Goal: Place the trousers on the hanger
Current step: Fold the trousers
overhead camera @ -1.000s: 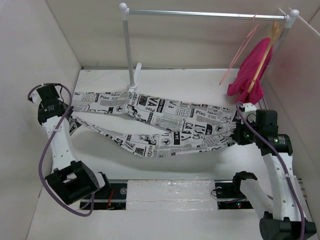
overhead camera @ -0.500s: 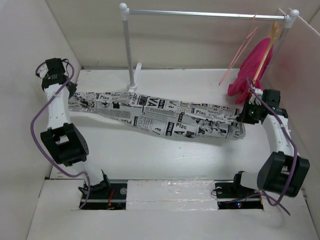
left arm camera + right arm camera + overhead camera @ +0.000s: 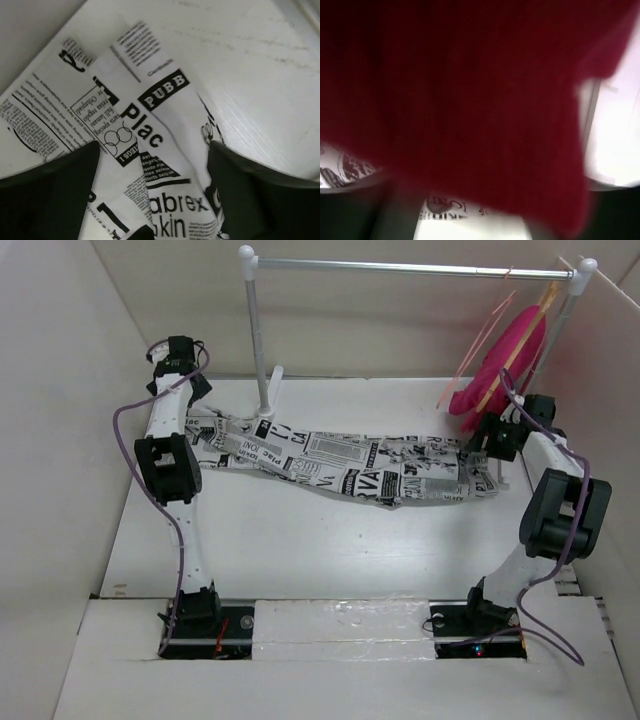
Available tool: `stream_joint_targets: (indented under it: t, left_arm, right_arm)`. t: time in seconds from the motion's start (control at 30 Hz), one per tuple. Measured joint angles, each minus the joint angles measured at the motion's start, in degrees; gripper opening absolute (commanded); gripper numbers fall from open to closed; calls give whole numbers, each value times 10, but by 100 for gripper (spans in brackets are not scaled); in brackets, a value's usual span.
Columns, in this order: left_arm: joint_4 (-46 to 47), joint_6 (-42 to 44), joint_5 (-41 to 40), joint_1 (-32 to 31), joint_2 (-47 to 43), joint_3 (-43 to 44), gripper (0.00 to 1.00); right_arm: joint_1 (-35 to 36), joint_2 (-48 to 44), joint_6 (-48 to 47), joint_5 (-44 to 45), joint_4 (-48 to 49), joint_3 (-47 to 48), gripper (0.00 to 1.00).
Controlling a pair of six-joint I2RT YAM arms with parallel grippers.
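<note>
The trousers (image 3: 350, 465), white with black newspaper print, lie stretched across the table (image 3: 300, 550) from left to right. My left gripper (image 3: 192, 405) hovers over their left end. In the left wrist view its fingers (image 3: 55, 185) stand wide apart, open, with the printed cloth (image 3: 150, 135) lying flat beneath them. My right gripper (image 3: 487, 445) is at the trousers' right end, pressed against the hanging magenta garment (image 3: 500, 370). That garment (image 3: 470, 90) fills the right wrist view, and a strip of the trousers (image 3: 445, 207) shows between the spread, blurred jaws. The thin salmon hanger (image 3: 480, 335) hangs from the rail.
A clothes rail (image 3: 410, 268) spans the back on a left post (image 3: 256, 340) and a right post (image 3: 565, 315). The magenta garment hangs there on a pale wooden hanger (image 3: 525, 340). Enclosure walls stand close on both sides.
Both arms carried the trousers toward the back and set them down. Both grippers then opened and let go of the cloth. The right arm pushed the magenta garment backward.
</note>
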Motion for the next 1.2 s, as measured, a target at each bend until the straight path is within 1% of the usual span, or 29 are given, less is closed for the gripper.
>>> stream_joint_targets:
  t: [0.1, 0.2, 0.3, 0.33, 0.37, 0.4, 0.43, 0.47, 0.5, 0.6, 0.7, 0.77, 0.9, 0.93, 0.97, 1.0, 1.07, 1.2]
  left_arm:
    - [-13, 16, 8, 5, 18, 0, 99]
    - [-9, 32, 4, 10, 4, -12, 99]
    - [5, 37, 11, 18, -70, -96, 99]
    - [38, 36, 25, 24, -107, -144, 99]
    - [75, 33, 53, 33, -150, -204, 99]
    - [91, 30, 82, 46, -191, -260, 99]
    - [96, 28, 112, 63, -223, -301, 88]
    - [100, 25, 142, 83, -241, -322, 4]
    - [110, 22, 168, 100, -247, -334, 0]
    - [156, 26, 214, 141, -236, -366, 0]
    - [172, 28, 253, 144, -204, -385, 0]
    - [183, 25, 276, 136, -172, -385, 0]
    - [190, 17, 308, 124, -113, -368, 0]
    - [189, 15, 311, 121, -99, -355, 2]
    - [189, 14, 312, 119, -87, -343, 16]
    - [190, 13, 311, 117, -77, -331, 23]
    - [195, 10, 311, 113, -70, -317, 35]
    - [203, 1, 314, 108, -67, -295, 38]
  right_arm:
    - [9, 7, 0, -1, 12, 6, 86]
    - [16, -21, -11, 0, 15, -9, 88]
    - [18, -86, -28, 0, 9, -46, 87]
    - [16, -110, -34, 0, 11, -58, 87]
    - [14, -132, -39, 0, 14, -70, 82]
    - [12, -158, -43, 1, 13, -85, 70]
    - [9, -184, -48, 2, 13, -101, 48]
    - [8, -211, -53, 5, 12, -115, 4]
    - [6, -234, -54, 6, 13, -129, 0]
    - [10, -297, -55, 4, 14, -164, 0]
    - [33, -334, -59, -13, 24, -192, 0]
    - [61, -338, -62, -24, 25, -203, 0]
    - [115, -314, -76, -33, 22, -205, 0]
    - [123, -308, -77, -34, 21, -205, 0]
    - [132, -302, -79, -34, 21, -205, 0]
    - [139, -297, -80, -33, 21, -205, 0]
    - [153, -292, -83, -32, 21, -204, 0]
    - [177, -287, -84, -31, 21, -204, 0]
